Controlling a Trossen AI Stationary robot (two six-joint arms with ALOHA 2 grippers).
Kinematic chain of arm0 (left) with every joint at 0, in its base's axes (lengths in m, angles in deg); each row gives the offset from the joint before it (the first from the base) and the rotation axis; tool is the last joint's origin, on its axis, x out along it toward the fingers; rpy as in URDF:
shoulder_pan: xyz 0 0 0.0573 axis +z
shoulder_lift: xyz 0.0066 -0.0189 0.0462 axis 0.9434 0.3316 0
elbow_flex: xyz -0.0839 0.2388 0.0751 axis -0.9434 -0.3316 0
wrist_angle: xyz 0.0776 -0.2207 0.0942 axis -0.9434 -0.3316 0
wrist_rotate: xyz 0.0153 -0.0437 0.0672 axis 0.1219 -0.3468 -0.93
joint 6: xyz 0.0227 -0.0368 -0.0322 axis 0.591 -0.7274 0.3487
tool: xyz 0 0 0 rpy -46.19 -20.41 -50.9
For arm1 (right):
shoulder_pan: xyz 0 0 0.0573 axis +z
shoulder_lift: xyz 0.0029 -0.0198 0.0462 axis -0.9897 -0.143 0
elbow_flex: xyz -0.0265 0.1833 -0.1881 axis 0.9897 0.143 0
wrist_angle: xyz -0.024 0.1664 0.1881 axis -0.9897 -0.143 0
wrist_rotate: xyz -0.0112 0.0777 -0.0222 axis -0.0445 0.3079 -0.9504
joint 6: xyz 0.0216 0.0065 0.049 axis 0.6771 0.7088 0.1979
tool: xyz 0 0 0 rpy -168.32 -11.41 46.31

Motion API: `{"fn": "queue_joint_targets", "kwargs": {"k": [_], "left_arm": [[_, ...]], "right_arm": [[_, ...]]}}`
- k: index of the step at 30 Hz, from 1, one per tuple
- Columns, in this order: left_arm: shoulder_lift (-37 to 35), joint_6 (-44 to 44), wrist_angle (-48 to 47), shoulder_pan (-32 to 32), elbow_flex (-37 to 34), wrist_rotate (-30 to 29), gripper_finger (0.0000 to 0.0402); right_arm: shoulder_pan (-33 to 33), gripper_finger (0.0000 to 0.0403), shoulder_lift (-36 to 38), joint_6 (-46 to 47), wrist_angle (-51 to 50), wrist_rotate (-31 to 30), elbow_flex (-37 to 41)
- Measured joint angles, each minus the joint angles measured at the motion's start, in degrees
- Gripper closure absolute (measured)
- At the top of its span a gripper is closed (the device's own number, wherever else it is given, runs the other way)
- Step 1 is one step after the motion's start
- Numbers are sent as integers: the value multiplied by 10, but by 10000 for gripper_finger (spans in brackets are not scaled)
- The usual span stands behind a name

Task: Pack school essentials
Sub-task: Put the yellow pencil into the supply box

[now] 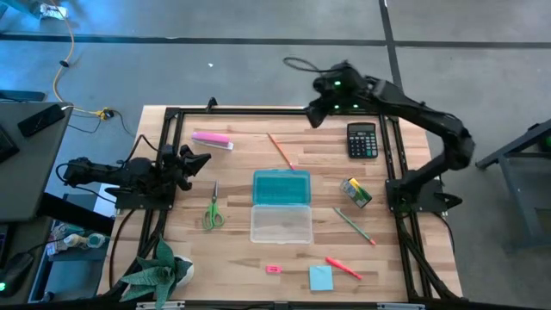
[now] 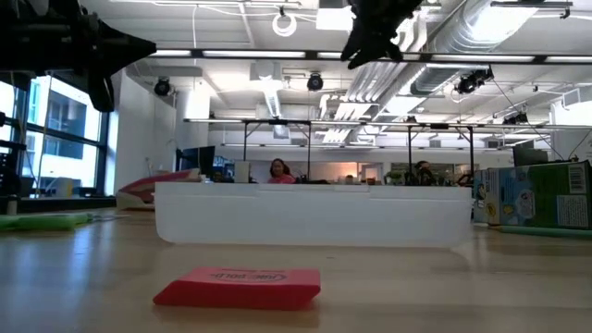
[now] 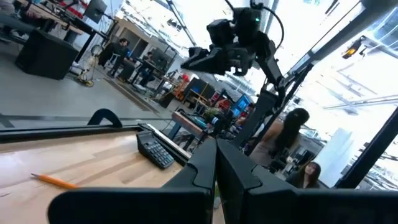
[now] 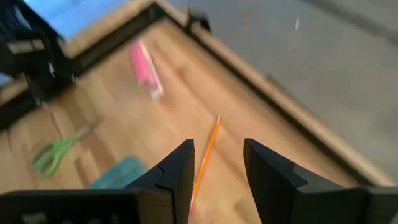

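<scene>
An open pencil case lies mid-table, teal lid [image 1: 281, 187] beside clear tray [image 1: 281, 224]. Around it lie green-handled scissors [image 1: 213, 211], an orange pencil [image 1: 281, 151], a green pencil [image 1: 355, 226], a red pen [image 1: 343, 268], a pink eraser [image 1: 273, 269], a light-blue sticky pad [image 1: 320, 277] and a yellow-green box [image 1: 355, 192]. My right gripper [image 1: 314, 114] hangs open, high over the table's far edge; in its wrist view the gripper [image 4: 217, 163] slants down toward the orange pencil [image 4: 205, 155]. My left gripper [image 1: 196, 164] waits shut at the left edge, holding nothing.
A black calculator [image 1: 362, 140] lies at the far right and a pink-and-white bar [image 1: 212, 139] at the far left. A potted plant [image 1: 159, 271] stands at the near left corner. A black frame [image 1: 258, 111] rims the table. People sit in the room behind.
</scene>
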Motion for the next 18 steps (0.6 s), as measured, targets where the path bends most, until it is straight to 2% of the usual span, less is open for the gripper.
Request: {"fn": "queue_joint_targets", "kwargs": {"k": [6,12,18], "left_arm": [[0,0,0,0,0,0,401],[0,0,0,0,0,0,401],[0,0,0,0,0,0,401]], "right_arm": [[34,274,-89,71,-116,7,-80],[53,274,-145,116,-126,76,-88],[68,274,-199,137,-139,82,-88]]}}
